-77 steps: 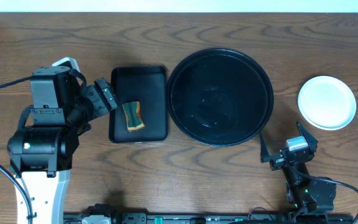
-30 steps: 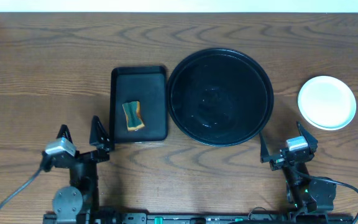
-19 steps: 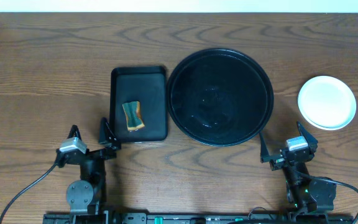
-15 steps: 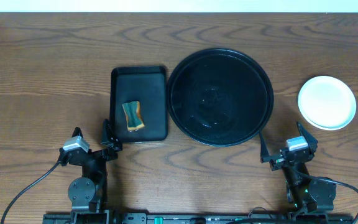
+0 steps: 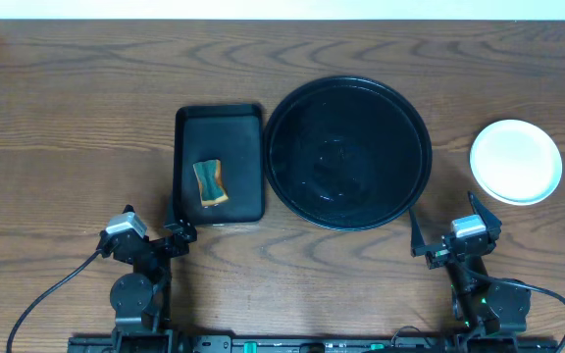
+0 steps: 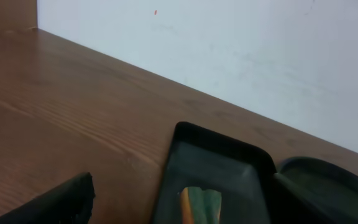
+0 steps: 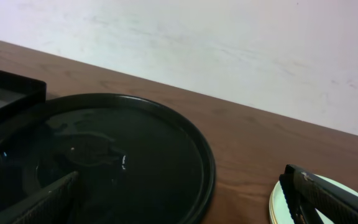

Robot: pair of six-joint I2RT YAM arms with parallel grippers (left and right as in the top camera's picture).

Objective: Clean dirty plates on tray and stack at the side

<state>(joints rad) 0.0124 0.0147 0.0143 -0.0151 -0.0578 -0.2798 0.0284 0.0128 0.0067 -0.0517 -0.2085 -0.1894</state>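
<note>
The round glossy black tray (image 5: pixel 348 152) lies mid-table with nothing on it; the right wrist view shows it too (image 7: pixel 135 155). To its right, on the wood, the plates (image 5: pixel 516 161) sit as one pile with a white face up. A pale sliver of their layered rim (image 7: pixel 277 210) shows beside my right finger. The left gripper (image 5: pixel 152 218) (image 6: pixel 182 186) is open and empty at the front edge, just in front of the rectangular tray's near left corner. The right gripper (image 5: pixel 442 211) (image 7: pixel 180 180) is open and empty at the front edge, between the round tray and the plates.
A smaller rectangular black tray (image 5: pixel 219 127) (image 6: pixel 216 155) stands left of the round one and holds a green and orange sponge (image 5: pixel 210 182) (image 6: pixel 199 205). A white wall runs along the table's far edge. Bare wood lies to the far left.
The left arm has pulled back from beside the rectangular tray to the front edge and come down lower. The right arm, the trays and the plates have not moved.
</note>
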